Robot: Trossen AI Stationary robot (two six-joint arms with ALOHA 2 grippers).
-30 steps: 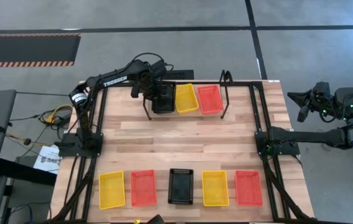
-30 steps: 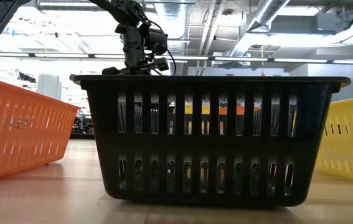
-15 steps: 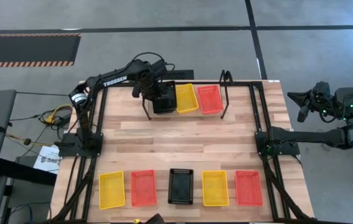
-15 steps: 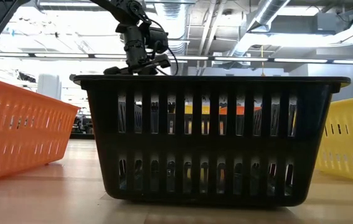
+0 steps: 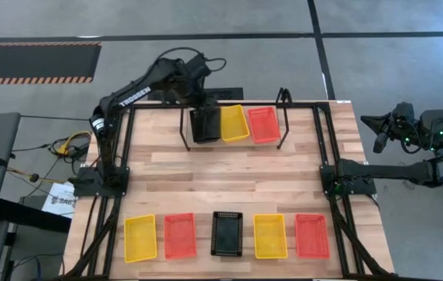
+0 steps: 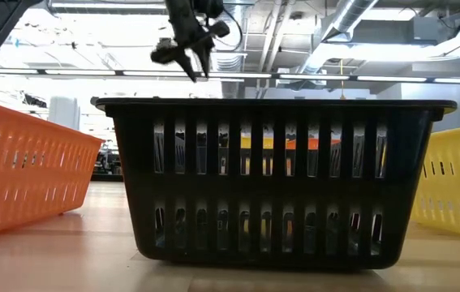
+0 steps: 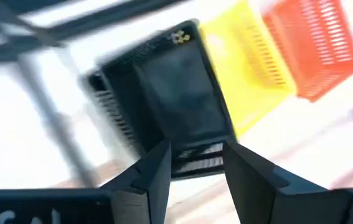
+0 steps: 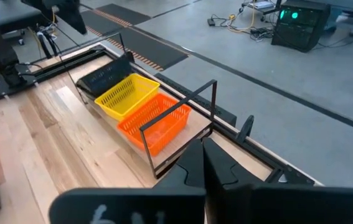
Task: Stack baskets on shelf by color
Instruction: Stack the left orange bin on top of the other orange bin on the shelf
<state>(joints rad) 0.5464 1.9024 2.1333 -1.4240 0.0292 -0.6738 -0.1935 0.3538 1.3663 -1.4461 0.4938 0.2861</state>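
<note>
- The left end effector (image 7: 195, 163) hung above the black basket (image 5: 205, 125) on the shelf (image 5: 233, 117), its fingers (image 7: 154, 171) spread apart with nothing between them; the low view showed it raised clear of the basket rims, at (image 6: 182, 55).
- The black basket sat at the left end of the shelf, at the far edge of the tabletop (image 5: 229, 179), touching a yellow basket (image 5: 234, 122) beside it.
- A red-orange basket (image 5: 263, 124) lay just beside the yellow one, at the shelf's right end near an upright post.
- In the left wrist view the same three showed in a row: black (image 7: 176, 99), yellow (image 7: 251, 68), red-orange (image 7: 316, 43).
- The right end effector (image 5: 379, 133) waited off the tabletop's right side, well apart from the shelf; its fingers (image 8: 210, 165) looked closed together, holding nothing.
- Along the tabletop's near edge stood five more baskets, each apart from the next: yellow (image 5: 141, 238), red-orange (image 5: 180, 236), black (image 5: 226, 233), yellow (image 5: 269, 236), red-orange (image 5: 312, 235).
- The low view looked straight at that near black basket (image 6: 274, 182), with a red-orange one (image 6: 27, 166) and a yellow one (image 6: 453, 182) at either side.
</note>
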